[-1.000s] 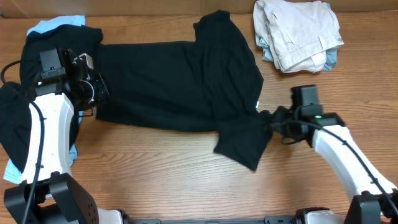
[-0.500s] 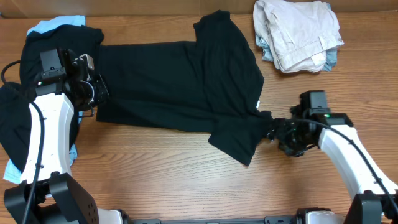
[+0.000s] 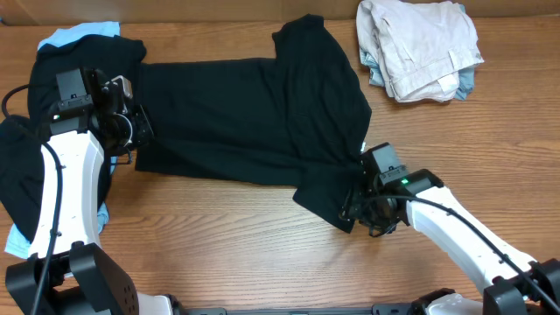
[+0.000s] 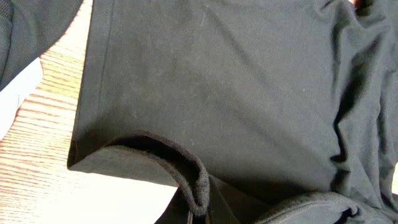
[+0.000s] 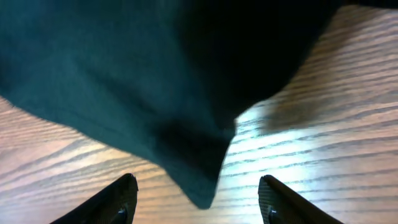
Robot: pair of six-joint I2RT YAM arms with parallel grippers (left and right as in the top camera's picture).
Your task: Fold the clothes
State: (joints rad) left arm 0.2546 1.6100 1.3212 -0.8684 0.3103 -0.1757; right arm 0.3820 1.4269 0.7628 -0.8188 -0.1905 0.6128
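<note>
Surface: a wooden table (image 3: 262, 254) with a plain wall edge along the top of the overhead view.
Spread garment: one black shirt (image 3: 245, 114) lies flat across the middle of the frame, its long axis running left to right, with one sleeve pointing to the top centre and the other sleeve (image 3: 337, 197) hanging toward the lower right.
Left gripper (image 3: 136, 131): at the shirt's left end, clenched on a rolled bit of the black hem, which the left wrist view shows bunched at the bottom centre.
Right gripper (image 3: 354, 214): released, with its fingers spread wide; it sits at the lower right sleeve.
Key relation: in the right wrist view the sleeve's pointed tip hangs down into the gap between the two fingers, over bare wood and apart from both. The cloth lies straight ahead of this pincer and up-left of it in the overhead view.
Nearer arm: the right one for this sleeve; the left is at the far end of the shirt.
Likely call: closing on the tip would need only a small advance.
Count, arms: two.
Count, folded stack (image 3: 420, 48): one, in the upper right, cream on top with light blue beneath.
Count, unfolded heap (image 3: 26, 175): one, at the far left, black and light blue; how many pieces it holds cannot be told.
</note>
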